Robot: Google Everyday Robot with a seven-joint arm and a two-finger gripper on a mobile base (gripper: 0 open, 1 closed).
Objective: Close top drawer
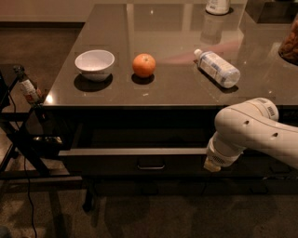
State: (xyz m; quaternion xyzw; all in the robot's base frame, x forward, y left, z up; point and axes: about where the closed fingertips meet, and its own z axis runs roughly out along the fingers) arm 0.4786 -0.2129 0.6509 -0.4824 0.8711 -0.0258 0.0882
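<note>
The top drawer [116, 160] stands pulled out a little below the glossy dark table [177, 88]. It has a dark front with a small central metal bar handle [150, 166] and a pale top edge. My white arm comes in from the right. Its wrist end, where the gripper [213, 163] sits, is against the right part of the drawer front. The fingers are visible below the wrist.
On the table are a white bowl [95, 64], an orange [144, 65] and a plastic bottle [218, 68] lying on its side. A jar [217, 6] stands at the far edge. A black stand with cables [21, 135] is at the left.
</note>
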